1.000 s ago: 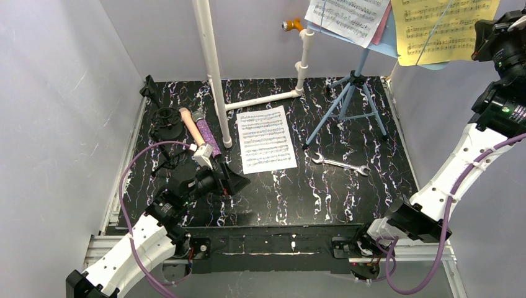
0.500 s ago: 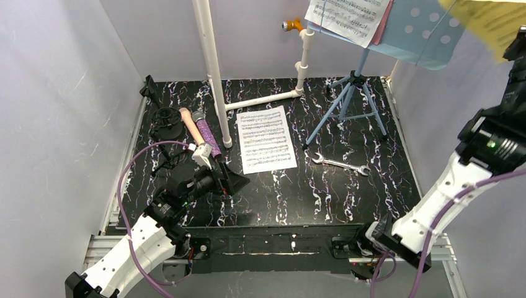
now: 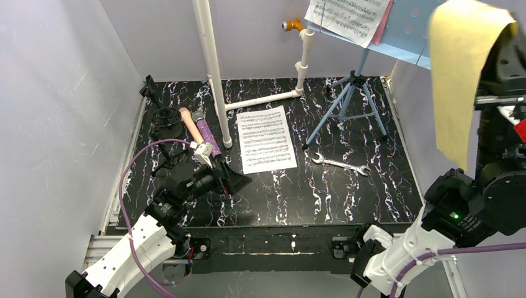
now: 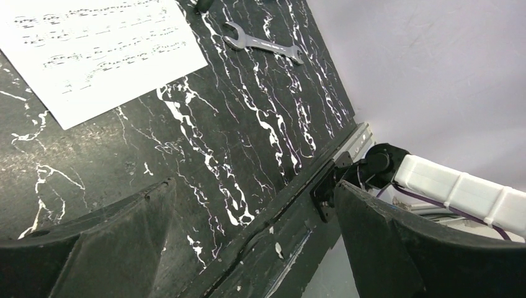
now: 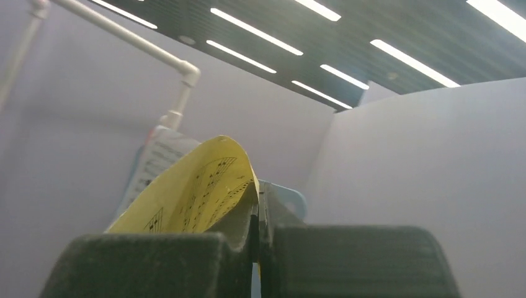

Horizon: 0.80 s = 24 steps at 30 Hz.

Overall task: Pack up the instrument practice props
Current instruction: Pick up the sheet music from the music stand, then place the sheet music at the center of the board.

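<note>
My right gripper [image 5: 258, 217] is shut on a yellow sheet-music page [image 3: 462, 74], which droops from it high at the right, off the light-blue music rack [image 3: 403, 31]. A white page [image 3: 347, 15] still leans on that rack, whose tripod legs [image 3: 350, 102] stand at the back right. Another white page [image 3: 265, 138] lies flat mid-table. The peach microphone [image 3: 191, 127] and purple glitter microphone [image 3: 208, 133] lie side by side at the left, next to the black round-base holder [image 3: 166, 121]. My left gripper [image 3: 232, 182] hovers open and empty just in front of them.
A silver wrench [image 3: 340, 163] lies right of the flat page. White plastic pipes [image 3: 211, 68] rise beside the microphones and run along the back. Grey walls close in on the left, back and right. The table top is under the left fingers.
The right arm has pulled the yellow page off the rack and swung it up and toward the near right, where it now hangs folded over. The left arm has stayed put.
</note>
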{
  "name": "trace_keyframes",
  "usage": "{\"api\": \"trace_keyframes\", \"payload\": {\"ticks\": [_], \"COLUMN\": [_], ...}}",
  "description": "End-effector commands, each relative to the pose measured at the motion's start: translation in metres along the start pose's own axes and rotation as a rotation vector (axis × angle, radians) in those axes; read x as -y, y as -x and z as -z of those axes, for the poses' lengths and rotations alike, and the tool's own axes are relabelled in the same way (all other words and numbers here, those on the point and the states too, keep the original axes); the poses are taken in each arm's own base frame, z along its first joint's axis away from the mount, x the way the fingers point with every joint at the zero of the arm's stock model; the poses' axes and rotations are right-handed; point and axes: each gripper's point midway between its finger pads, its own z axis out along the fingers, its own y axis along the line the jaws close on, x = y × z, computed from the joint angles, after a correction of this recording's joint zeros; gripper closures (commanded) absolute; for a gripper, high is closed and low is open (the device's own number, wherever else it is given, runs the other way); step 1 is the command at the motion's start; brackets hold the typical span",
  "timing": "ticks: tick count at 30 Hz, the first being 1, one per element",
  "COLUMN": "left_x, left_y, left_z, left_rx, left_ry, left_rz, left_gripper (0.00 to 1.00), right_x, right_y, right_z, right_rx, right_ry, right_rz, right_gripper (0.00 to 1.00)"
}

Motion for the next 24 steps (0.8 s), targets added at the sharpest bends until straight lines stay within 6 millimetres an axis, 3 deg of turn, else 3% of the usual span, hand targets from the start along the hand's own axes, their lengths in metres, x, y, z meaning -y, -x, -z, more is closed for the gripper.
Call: {"api": "trace_keyframes", "payload": {"ticks": [1, 4, 11, 20, 24], "left_x": [0.017, 0.016, 0.016, 0.026, 0.037], "left_y": [0.008, 0.007, 0.006, 0.009, 0.015], "left_z": [0.001, 0.001, 0.000, -0.001, -0.005], "left_rx": [0.006, 0.000, -0.007, 0.009, 0.058], "left_ry": [-0.072, -0.074, -0.077, -0.150, -0.215], "left_rz": [-0.052, -0.059, -0.068, -0.159, -0.245], "left_gripper": [0.02, 0.02, 0.02, 0.02, 0.02], "right_x": [-0.073, -0.099, -0.141, -0.141, -0.152], "right_y": [-0.035, -0.055, -0.071, -0.144, -0.179], "right_z": [0.015, 0.034, 0.095, 0.141, 0.185], "right_rx": [-0.162, -0.264, -0.372, -0.639, -0.796], "right_ry": [0.363, 0.489, 0.572, 0.415, 0.429], "right_rz": [-0.380, -0.561, -0.621, -0.783, -0.798], "right_gripper": [0.99, 0.99, 0.99, 0.99, 0.99]}}
